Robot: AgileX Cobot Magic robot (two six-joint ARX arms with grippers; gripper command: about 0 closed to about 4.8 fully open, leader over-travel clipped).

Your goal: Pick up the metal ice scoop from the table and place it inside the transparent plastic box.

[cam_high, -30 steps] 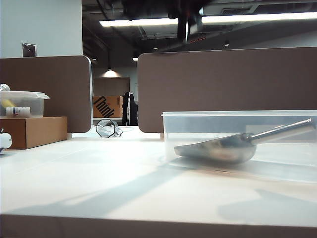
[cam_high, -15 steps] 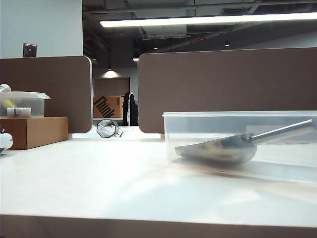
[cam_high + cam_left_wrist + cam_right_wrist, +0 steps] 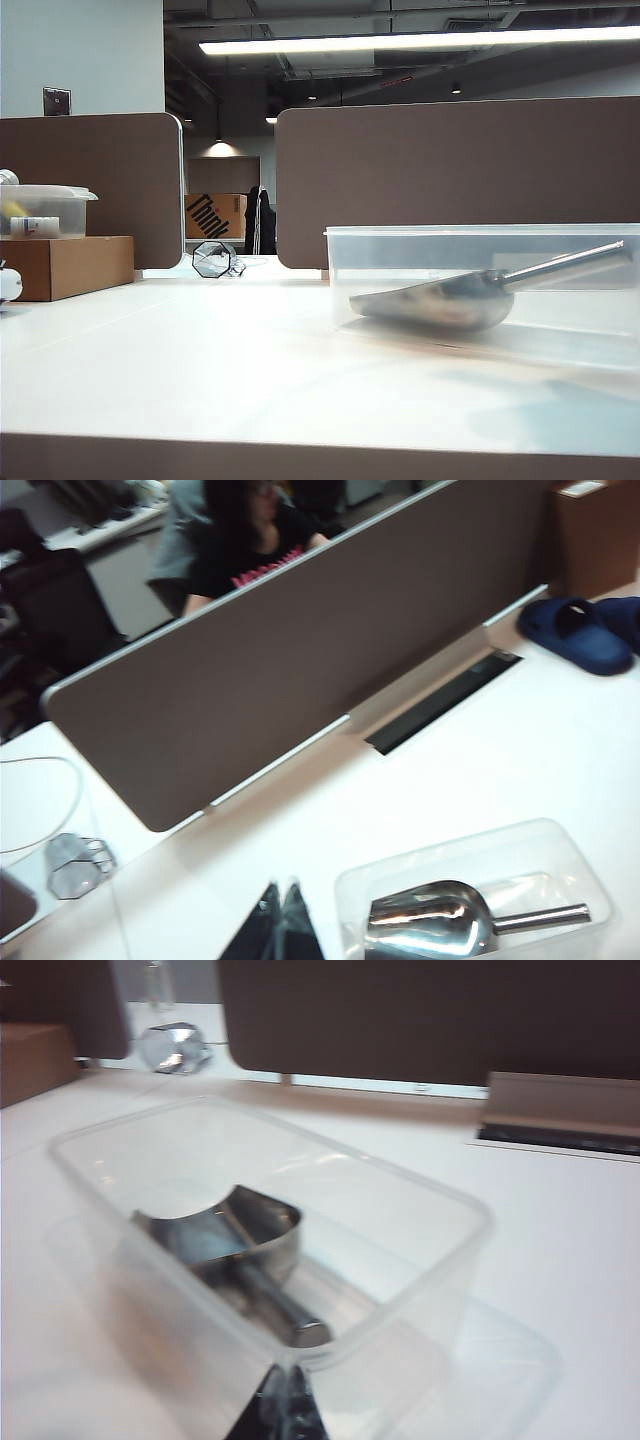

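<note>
The metal ice scoop (image 3: 440, 300) lies inside the transparent plastic box (image 3: 480, 230) on the white table (image 3: 200, 370), its bowl on the floor of the box and its handle slanting up toward the right wall. No gripper shows in the exterior view. From the left wrist view, my left gripper (image 3: 283, 886) hangs high above the table beside the box (image 3: 470, 842), shut and empty, with the scoop (image 3: 425, 920) apart from it. My right gripper (image 3: 285, 1372) sits shut and empty just outside the near wall of the box (image 3: 400, 1175), by the scoop's (image 3: 225, 1228) handle end.
A brown cardboard box (image 3: 65, 265) with a small lidded clear container (image 3: 45, 210) on it stands at the left. Brown partition panels (image 3: 460, 180) close off the back. A faceted glass object (image 3: 213, 259) sits near them. Blue slippers (image 3: 575, 630) lie by the partition.
The dark arm seen at the top of the exterior view one second ago has left that view, and its shadows on the table have shifted. The scoop rests unmoved in the box.
</note>
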